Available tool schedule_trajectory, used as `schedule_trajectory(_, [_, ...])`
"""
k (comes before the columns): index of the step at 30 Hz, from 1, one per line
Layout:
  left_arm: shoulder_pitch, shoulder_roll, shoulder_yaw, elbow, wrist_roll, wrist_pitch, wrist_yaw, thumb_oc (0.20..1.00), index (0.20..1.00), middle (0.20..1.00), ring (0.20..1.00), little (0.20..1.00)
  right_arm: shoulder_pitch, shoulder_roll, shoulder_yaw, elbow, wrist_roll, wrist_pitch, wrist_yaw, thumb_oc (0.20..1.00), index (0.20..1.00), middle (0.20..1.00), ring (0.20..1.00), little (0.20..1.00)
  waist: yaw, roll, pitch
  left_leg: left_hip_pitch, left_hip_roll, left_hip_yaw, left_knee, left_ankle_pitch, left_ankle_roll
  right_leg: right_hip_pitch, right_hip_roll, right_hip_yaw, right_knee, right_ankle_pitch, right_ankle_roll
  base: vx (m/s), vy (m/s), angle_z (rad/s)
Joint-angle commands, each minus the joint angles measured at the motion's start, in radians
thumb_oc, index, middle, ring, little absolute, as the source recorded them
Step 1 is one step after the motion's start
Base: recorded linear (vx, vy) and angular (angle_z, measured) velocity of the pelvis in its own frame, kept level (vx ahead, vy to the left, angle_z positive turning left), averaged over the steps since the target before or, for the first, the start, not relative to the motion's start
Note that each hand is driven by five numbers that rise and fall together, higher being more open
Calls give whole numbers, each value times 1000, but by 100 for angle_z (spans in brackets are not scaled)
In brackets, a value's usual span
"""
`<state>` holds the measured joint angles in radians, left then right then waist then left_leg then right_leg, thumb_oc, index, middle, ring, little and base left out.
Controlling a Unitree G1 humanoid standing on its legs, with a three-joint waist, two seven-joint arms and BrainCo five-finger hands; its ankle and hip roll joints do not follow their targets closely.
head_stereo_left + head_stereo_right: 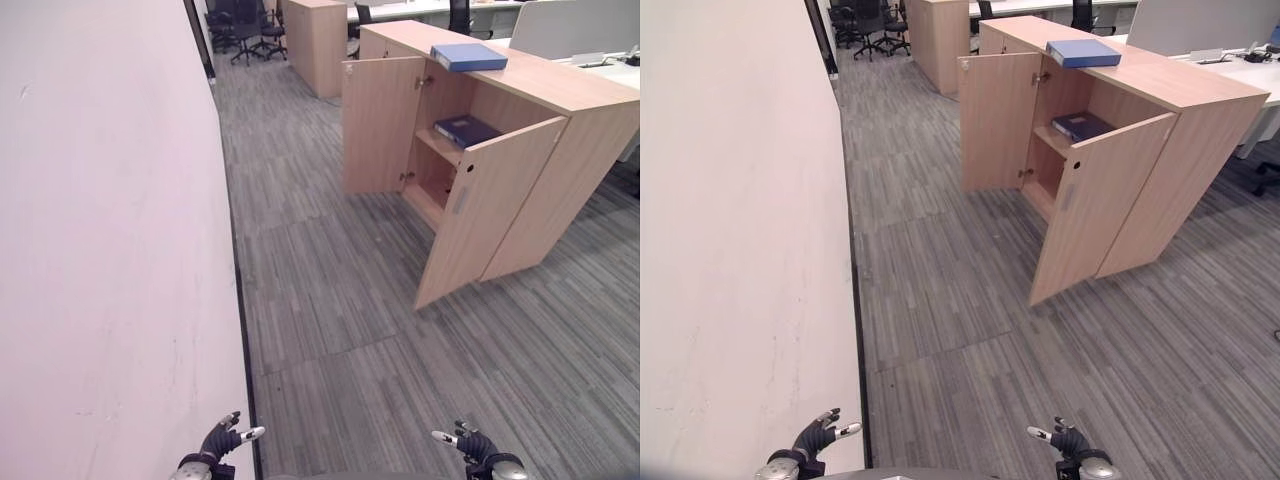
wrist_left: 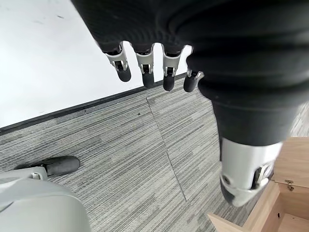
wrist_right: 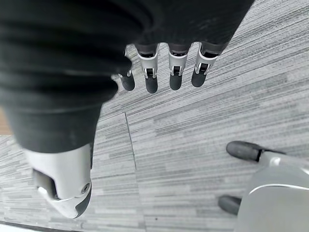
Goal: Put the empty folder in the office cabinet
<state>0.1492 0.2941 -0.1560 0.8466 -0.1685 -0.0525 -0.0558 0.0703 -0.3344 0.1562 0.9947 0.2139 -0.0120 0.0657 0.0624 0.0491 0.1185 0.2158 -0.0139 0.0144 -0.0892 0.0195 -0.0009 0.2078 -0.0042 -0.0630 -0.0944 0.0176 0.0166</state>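
A wooden office cabinet (image 1: pixel 560 180) stands ahead to the right with both doors swung open. A blue folder (image 1: pixel 468 56) lies flat on its top. A second, darker blue folder (image 1: pixel 467 130) rests on the shelf inside. My left hand (image 1: pixel 222 441) hangs at the bottom edge beside the wall, fingers (image 2: pixel 145 72) relaxed and holding nothing. My right hand (image 1: pixel 473 447) hangs at the bottom right, fingers (image 3: pixel 172 72) also relaxed over bare carpet. Both hands are far from the cabinet.
A long white wall (image 1: pixel 110 240) runs along my left. Grey carpet (image 1: pixel 330 300) stretches between me and the cabinet. The near cabinet door (image 1: pixel 480 215) juts into the floor space. Office chairs (image 1: pixel 245 30) and another cabinet (image 1: pixel 316 40) stand at the back; desks (image 1: pixel 590 55) lie behind the cabinet.
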Motion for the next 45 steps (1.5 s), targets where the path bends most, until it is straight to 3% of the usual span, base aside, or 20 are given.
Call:
schedule_trajectory(1, [-77, 19, -14, 37, 19, -46, 10, 1000, 1000, 1000, 1000, 1000, -59, -8, 50, 20, -4, -32, -4, 1000, 1000, 1000, 1000, 1000, -5, -26, -9, -73, 71, -82, 10, -12, -68, 7, -62, -11, 10, -80, 75, 0, 0, 0])
schedule_trajectory(23, [-94, 22, 4, 46, -14, -34, 7, 1000, 1000, 1000, 1000, 1000, -49, -17, 12, 52, 23, -23, -2, 1000, 1000, 1000, 1000, 1000, -10, -33, 14, -108, 87, -100, 82, -42, -86, -4, -50, -13, 34, -108, 53, 29, -32, 5])
schedule_trajectory(28, [-106, 29, -3, 26, -28, -29, 3, 1000, 1000, 1000, 1000, 1000, -58, -26, 4, 52, 35, -25, -6, 1000, 1000, 1000, 1000, 1000, -9, -38, 51, -209, 75, -113, 271, -64, -105, -26, -45, -7, 88, -143, 25, 22, -76, 3])
schedule_trajectory(29, [-114, 30, -5, 22, -28, -31, 4, 1000, 1000, 1000, 1000, 1000, -62, -30, 2, 51, 41, -26, -9, 1000, 1000, 1000, 1000, 1000, -8, -40, 64, -251, 66, -116, 339, -44, -111, -21, -45, -7, 90, -144, 17, 42, -113, 22])
schedule_trajectory(30, [-122, 30, -6, 14, -33, -28, 7, 1000, 1000, 1000, 1000, 1000, -69, -39, -9, 55, 50, -25, -19, 1000, 1000, 1000, 1000, 1000, -1, -52, 96, -360, 38, -123, 536, 48, -111, -6, -49, -7, 101, -158, -5, 45, -90, 23])
schedule_trajectory(32, [-127, 30, -7, 14, -39, -29, 12, 1000, 1000, 1000, 1000, 1000, -74, -41, -12, 54, 53, -24, -23, 1000, 1000, 1000, 1000, 1000, -2, -51, 102, -406, 41, -113, 553, 73, -112, 0, -47, -10, 104, -170, -9, 115, -24, 15])
schedule_trajectory(34, [-132, 29, -5, 15, -47, -30, 14, 1000, 1000, 1000, 1000, 1000, -75, -42, -15, 57, 56, -22, -27, 1000, 1000, 1000, 1000, 1000, 6, -50, 103, -442, 49, -89, 526, 75, -110, 18, -49, -12, 99, -185, -8, 218, 29, 4])
schedule_trajectory(35, [-127, 28, -1, 19, -53, -29, 16, 1000, 1000, 1000, 1000, 1000, -77, -43, -21, 56, 62, -23, -29, 1000, 1000, 1000, 1000, 1000, 24, -52, 94, -465, 65, -56, 419, 45, -100, 45, -51, -9, 88, -212, 0, 306, 72, 0])
schedule_trajectory(37, [-124, 27, 1, 30, -59, -29, 20, 1000, 1000, 1000, 1000, 1000, -81, -44, -23, 55, 68, -28, -34, 1000, 1000, 1000, 1000, 1000, 41, -41, 89, -500, 92, -61, 292, 108, -109, 72, -45, 3, 91, -244, 11, 464, 142, 1])
schedule_trajectory(38, [-123, 30, 9, 30, -72, -31, 31, 1000, 1000, 1000, 1000, 1000, -92, -43, -25, 53, 76, -29, -42, 1000, 1000, 1000, 1000, 1000, 59, -29, 87, -543, 131, -68, 189, 137, -116, 107, -43, 28, 105, -284, 16, 405, 133, 7])
schedule_trajectory(41, [-123, 32, 16, 31, -78, -33, 36, 1000, 1000, 1000, 1000, 1000, -99, -39, -24, 61, 78, -29, -46, 1000, 1000, 1000, 1000, 1000, 75, -36, 92, -567, 134, -70, 149, 150, -119, 130, -51, 48, 117, -315, 17, 293, 87, 9])
schedule_trajectory(44, [-110, 36, 40, 41, -92, -35, 38, 1000, 1000, 1000, 1000, 1000, -110, -29, -20, 63, 78, -29, -48, 1000, 1000, 1000, 1000, 1000, 115, -45, 83, -613, 143, -60, 66, 187, -132, 192, -63, 105, 122, -358, 23, 496, 195, -37])
schedule_trajectory(45, [-96, 42, 56, 58, -95, -34, 44, 1000, 1000, 1000, 1000, 1000, -117, -25, -15, 65, 71, -26, -47, 1000, 1000, 1000, 1000, 1000, 141, -51, 73, -642, 167, -49, 79, 214, -138, 232, -77, 141, 122, -373, 34, 681, 354, -28])
